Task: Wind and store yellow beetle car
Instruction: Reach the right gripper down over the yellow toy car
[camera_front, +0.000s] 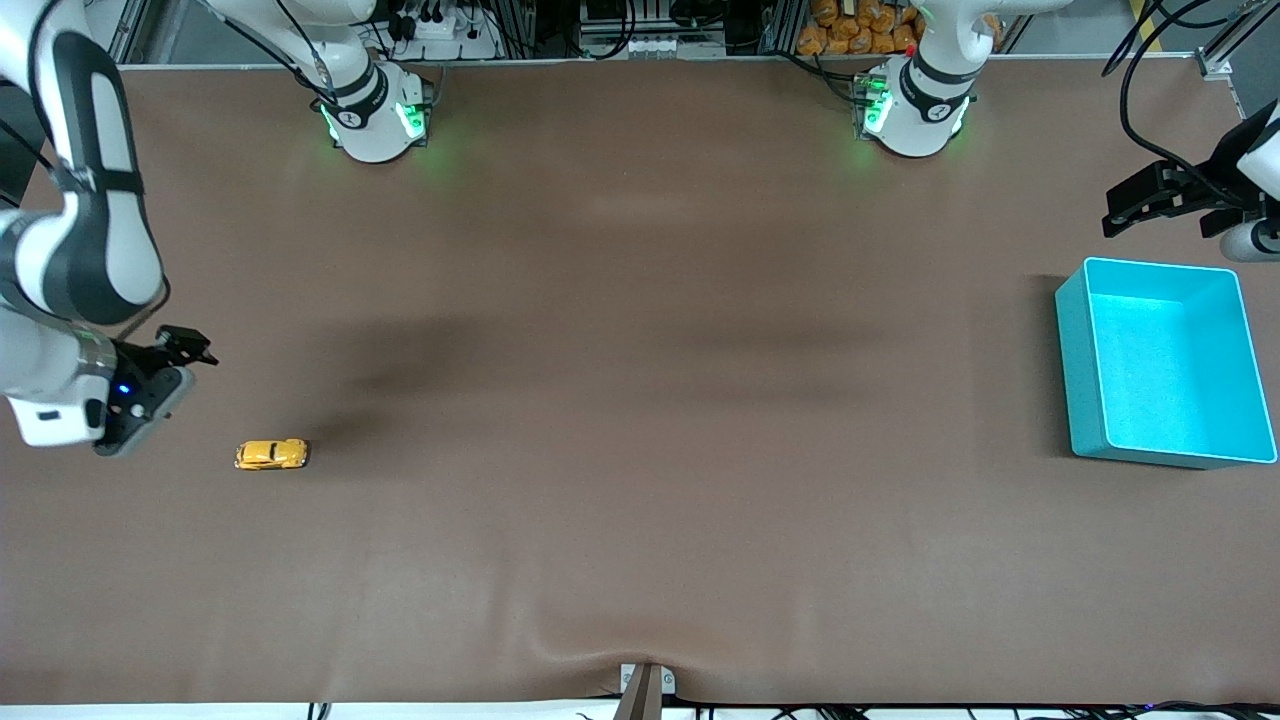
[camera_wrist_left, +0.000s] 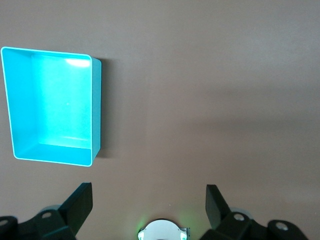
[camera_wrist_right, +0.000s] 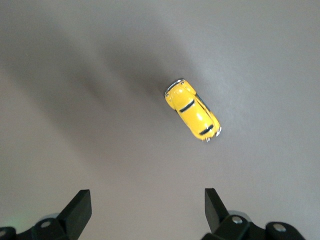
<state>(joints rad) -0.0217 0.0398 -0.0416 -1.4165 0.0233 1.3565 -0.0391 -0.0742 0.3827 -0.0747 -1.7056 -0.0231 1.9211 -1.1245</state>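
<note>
The yellow beetle car (camera_front: 272, 454) (camera_wrist_right: 193, 110) stands on its wheels on the brown table (camera_front: 640, 400) toward the right arm's end. It is tiny and glossy, with dark windows. My right gripper (camera_front: 188, 347) (camera_wrist_right: 147, 197) hangs open over bare table a short way from the car, with nothing between its fingers. My left gripper (camera_front: 1135, 203) (camera_wrist_left: 149, 192) is also open and holds nothing. It hovers over the table just outside the rim of the teal bin (camera_front: 1075, 370) (camera_wrist_left: 96, 110) at the left arm's end. The bin's inside shows nothing in it.
The two arm bases (camera_front: 375, 115) (camera_front: 915, 110) stand with green lights along the table's edge farthest from the front camera. A small metal bracket (camera_front: 645, 685) sits at the edge nearest that camera. Brown table spreads between car and bin.
</note>
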